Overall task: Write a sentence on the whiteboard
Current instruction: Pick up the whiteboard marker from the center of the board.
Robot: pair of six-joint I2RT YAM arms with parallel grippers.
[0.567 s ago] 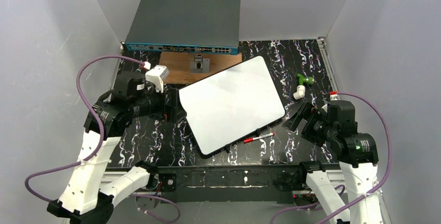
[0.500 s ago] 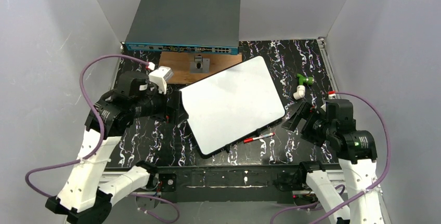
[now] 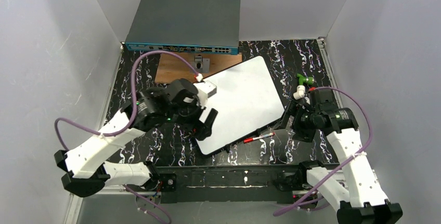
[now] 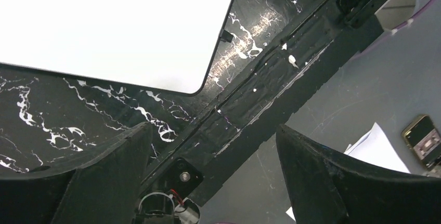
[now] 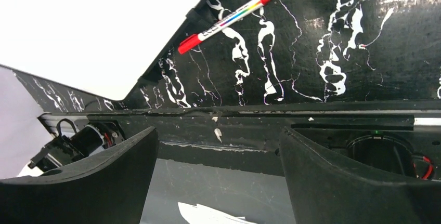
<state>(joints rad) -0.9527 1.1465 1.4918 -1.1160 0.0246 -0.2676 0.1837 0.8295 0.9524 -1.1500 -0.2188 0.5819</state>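
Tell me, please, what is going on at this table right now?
Two robot arms are moving near the whiteboard, which is blank. The red marker lies untouched on the table by the board's near edge. The left gripper hangs open over the board's near left edge. The right gripper, also open, hovers near the marker. Neither holds anything.

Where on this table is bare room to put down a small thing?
Behind the whiteboard, bare table lies between the grey box and the green fitting. A smaller patch lies at the near edge, right of the marker. The left side has bare table too, under the left arm; the left gripper hangs over the whiteboard's edge, the wooden plate behind it.
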